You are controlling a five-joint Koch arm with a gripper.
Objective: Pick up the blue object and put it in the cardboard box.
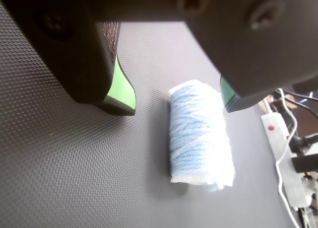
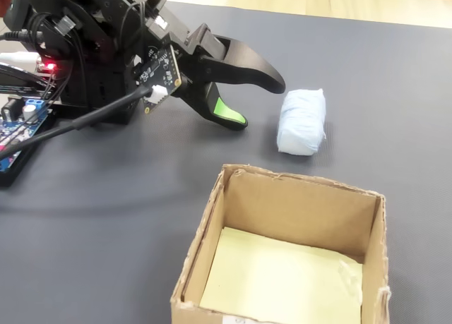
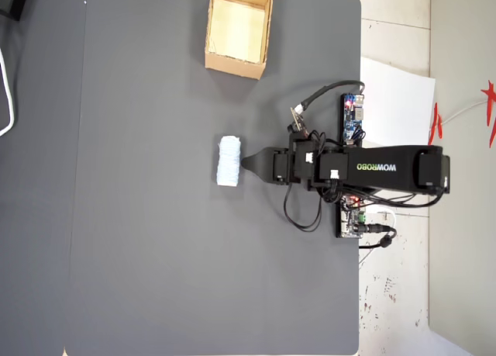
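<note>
In the wrist view, the gripper [image 1: 181, 106] is hanging with its jaws spread wide above the dark mat [image 1: 74, 173], and the blue object [image 1: 199, 133] is lying on the mat below and between the green-padded tips, touched by neither. In the fixed view, the gripper [image 2: 263, 102] is reaching toward the blue object [image 2: 302, 121], which is resting just beyond its tips, near the cardboard box [image 2: 282, 260] that is standing open-topped. In the overhead view, the blue object [image 3: 229, 161] is sitting just left of the gripper [image 3: 249, 164], well apart from the cardboard box [image 3: 239, 29].
</note>
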